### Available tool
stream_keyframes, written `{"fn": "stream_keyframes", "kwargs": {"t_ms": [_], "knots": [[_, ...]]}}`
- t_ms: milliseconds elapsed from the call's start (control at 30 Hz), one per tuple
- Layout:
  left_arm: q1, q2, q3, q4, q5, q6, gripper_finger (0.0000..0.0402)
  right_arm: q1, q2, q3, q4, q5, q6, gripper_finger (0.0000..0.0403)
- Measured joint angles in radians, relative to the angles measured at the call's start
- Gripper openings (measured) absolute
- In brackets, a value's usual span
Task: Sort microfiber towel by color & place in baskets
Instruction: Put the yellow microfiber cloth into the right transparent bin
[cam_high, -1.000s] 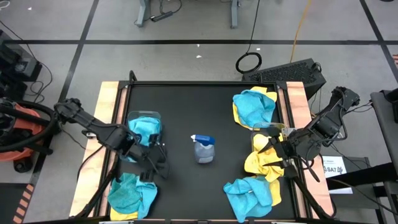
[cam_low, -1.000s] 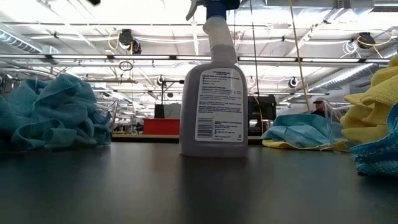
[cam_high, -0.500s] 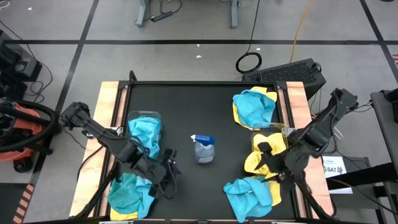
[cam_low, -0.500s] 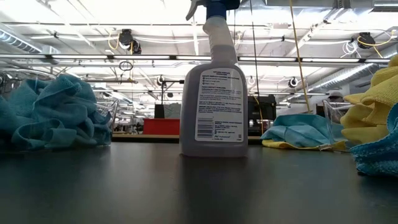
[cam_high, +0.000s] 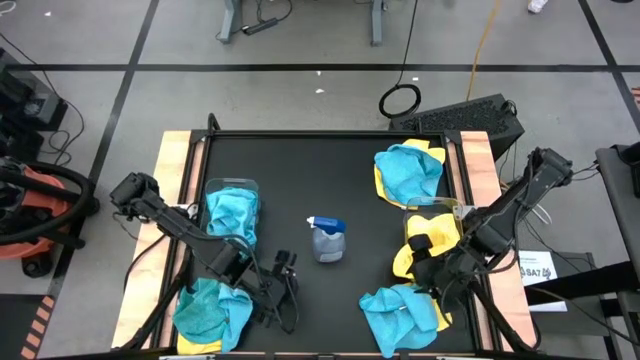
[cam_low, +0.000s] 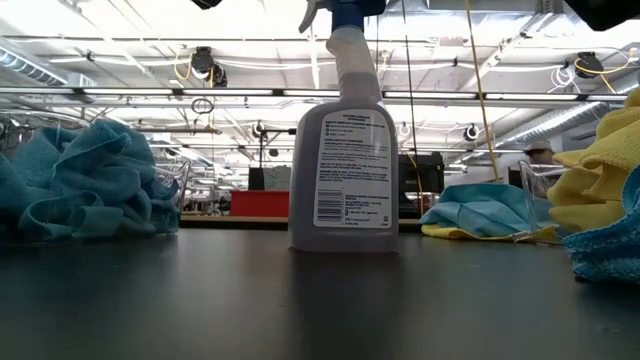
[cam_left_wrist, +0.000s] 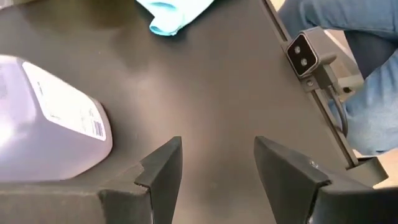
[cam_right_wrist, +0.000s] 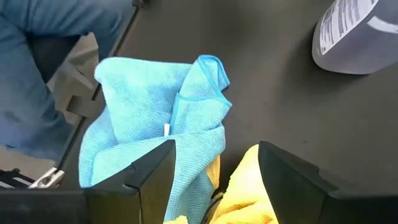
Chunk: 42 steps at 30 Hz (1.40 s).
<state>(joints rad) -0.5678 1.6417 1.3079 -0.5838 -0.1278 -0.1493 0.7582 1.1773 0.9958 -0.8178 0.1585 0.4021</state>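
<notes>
Teal and yellow microfiber towels lie in heaps. One teal towel (cam_high: 232, 212) fills the clear left basket (cam_high: 232, 185). A teal heap (cam_high: 208, 310) lies at the near left, and teal over yellow (cam_high: 408, 170) at the far right. Yellow towels (cam_high: 425, 245) lie by the right basket's clear rim (cam_high: 442, 207). A teal towel (cam_high: 400, 308) (cam_right_wrist: 155, 124) lies at the near right. My left gripper (cam_high: 285, 292) (cam_left_wrist: 217, 168) hangs open over bare table beside the near-left heap. My right gripper (cam_high: 425, 275) (cam_right_wrist: 214, 180) hangs open above the yellow towel (cam_right_wrist: 249, 186) and the near-right teal one.
A grey spray bottle (cam_high: 327, 238) (cam_low: 345, 140) with a blue top stands upright mid-table between the arms. A small camera (cam_left_wrist: 305, 53) sits at the table's near edge, with a person's jeans (cam_left_wrist: 354, 37) behind it. Bare black table lies in the middle and far middle.
Both arms have stretched out toward the table's near edge and sunk. My left gripper has gone from the left basket to the bare table beside the near-left heap. My right gripper has tipped downward over the yellow and near-right teal towels. No towel has moved.
</notes>
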Motion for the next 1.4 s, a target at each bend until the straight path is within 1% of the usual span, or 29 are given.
{"fn": "stream_keyframes", "kwargs": {"t_ms": [167,367,567,867,1000,1167,1400], "knots": [[-0.003,-0.001,0.000,0.018,0.000,0.016,0.0205,-0.007,0.028,0.000,-0.003,0.009,-0.001,0.0219],[-0.002,-0.001,0.000,0.032,0.001,0.033,0.0205,-0.011,0.060,0.000,-0.040,0.053,-0.002,0.0202],[-0.002,-0.001,0.000,0.033,0.001,0.032,0.0205,-0.030,0.104,0.000,-0.069,0.055,-0.002,0.0182],[-0.002,-0.001,0.000,0.054,0.001,0.033,0.0205,-0.057,0.208,0.000,-0.119,0.049,-0.028,0.0159],[-0.002,-0.001,0.000,0.054,0.001,0.034,0.0205,-0.064,0.223,0.000,-0.155,0.049,-0.022,0.0148],[-0.002,-0.001,0.000,0.054,0.001,0.035,0.0205,-0.065,0.225,0.005,-0.165,0.053,-0.025,0.0110],[-0.002,-0.001,0.000,0.055,0.001,0.043,0.0205,-0.065,0.225,0.033,-0.205,0.055,-0.048,0.0015]]}}
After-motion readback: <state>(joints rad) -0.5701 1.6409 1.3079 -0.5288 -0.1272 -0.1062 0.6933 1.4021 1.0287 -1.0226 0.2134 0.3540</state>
